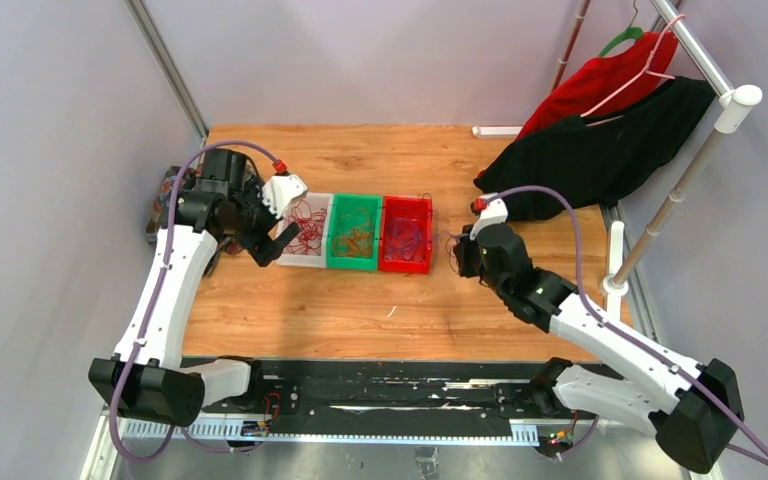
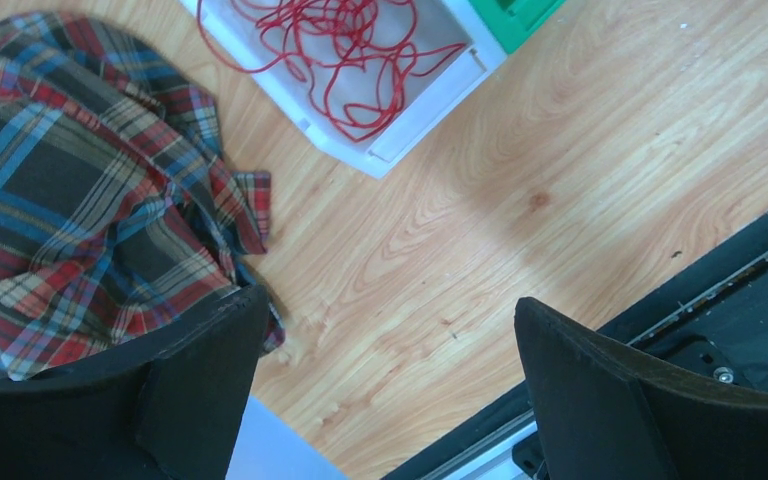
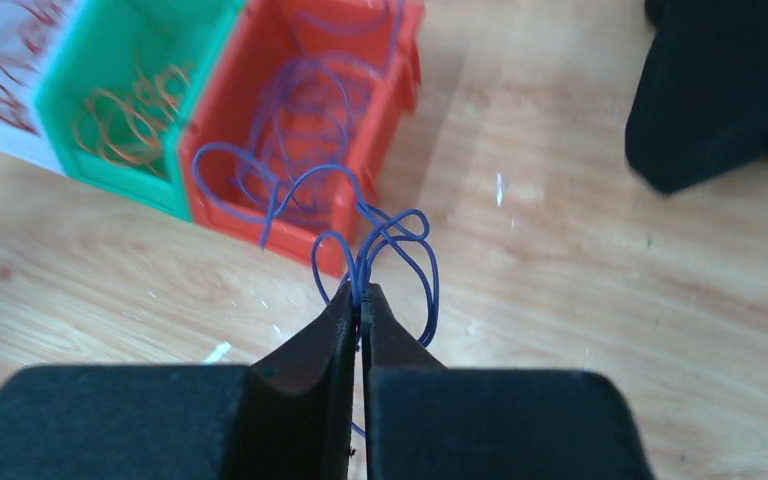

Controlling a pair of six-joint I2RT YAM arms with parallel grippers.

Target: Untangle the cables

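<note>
Three bins stand in a row. The white bin (image 1: 305,262) (image 2: 400,140) holds red cables (image 1: 308,228) (image 2: 345,50), the green bin (image 1: 353,264) (image 3: 90,170) holds orange cables (image 1: 353,240) (image 3: 130,120), and the red bin (image 1: 405,268) (image 3: 230,210) holds dark purple cables (image 1: 407,238). My right gripper (image 1: 457,255) (image 3: 362,290) hangs just right of the red bin, shut on a looped purple cable (image 3: 380,245) that trails back over the bin's corner. My left gripper (image 1: 275,243) (image 2: 390,298) hovers near the white bin's left corner, open with nothing between its jaws.
A plaid cloth (image 1: 160,205) (image 2: 80,180) lies at the table's left edge beside the left gripper. Black and red garments (image 1: 600,140) (image 3: 720,90) hang from a rack at the back right and drape onto the table. The black rail (image 1: 360,385) runs along the near edge.
</note>
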